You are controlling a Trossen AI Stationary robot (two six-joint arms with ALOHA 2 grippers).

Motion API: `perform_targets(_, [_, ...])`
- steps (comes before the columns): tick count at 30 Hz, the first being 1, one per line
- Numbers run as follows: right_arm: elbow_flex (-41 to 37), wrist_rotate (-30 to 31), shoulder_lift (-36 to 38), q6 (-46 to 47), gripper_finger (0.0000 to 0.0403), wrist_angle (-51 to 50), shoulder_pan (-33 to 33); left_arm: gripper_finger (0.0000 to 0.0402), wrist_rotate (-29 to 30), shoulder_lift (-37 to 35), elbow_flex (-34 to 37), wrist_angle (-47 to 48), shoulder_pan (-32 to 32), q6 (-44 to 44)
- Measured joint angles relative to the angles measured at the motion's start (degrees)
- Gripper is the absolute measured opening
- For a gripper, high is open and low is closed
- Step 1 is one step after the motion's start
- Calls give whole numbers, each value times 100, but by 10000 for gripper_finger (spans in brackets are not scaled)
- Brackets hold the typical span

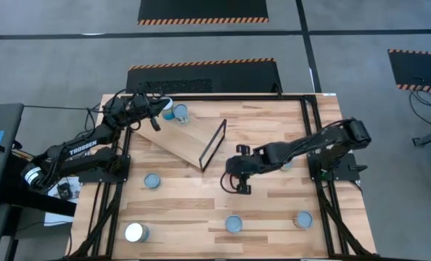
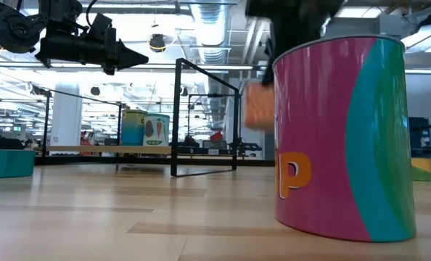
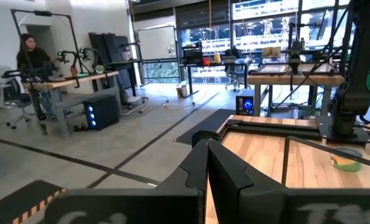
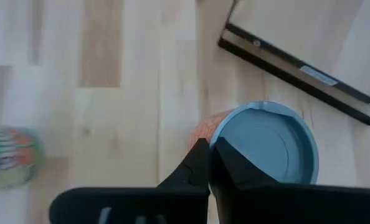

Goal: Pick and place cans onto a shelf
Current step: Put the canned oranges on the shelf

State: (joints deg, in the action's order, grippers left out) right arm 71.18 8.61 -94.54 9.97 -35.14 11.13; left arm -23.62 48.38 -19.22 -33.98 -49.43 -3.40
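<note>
While two small round-topped cans (image 1: 181,113) stand on the tilted light-wood, black-framed shelf (image 1: 190,145) | five similar tins (image 1: 152,180) wait on the planked worktop (image 1: 273,210) | left tool (image 1: 156,119) narrow, empty | right tool (image 1: 241,188) by the orange blue-topped can (image 4: 266,149), grip: cannot tell

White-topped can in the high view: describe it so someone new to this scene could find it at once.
Start at the planked wooden table and go to its corner at the picture's lower left. A lone can stands there. Its round top is bright white, while the nearest can has a pale-blue top.
</note>
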Motion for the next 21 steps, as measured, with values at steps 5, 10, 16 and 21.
perform_targets(5, [669, -288, 414, -412, 8, -83, -48, 2, 0, 0, 0, 0, 0, 1])
perform_targets(10, [1465, -222, 525, -890, 14, 232, -348, 2, -2, 0, 0, -11, 0, 11])
perform_targets(16, [2465, 16, -55, -1348, 14, 608, -1181, 2, 0, 0, 0, -36, 0, 44])
perform_targets(21, [3415, -426, -979, -1843, 11, 273, -1875, 2, 0, 0, 2, -21, 0, 39])
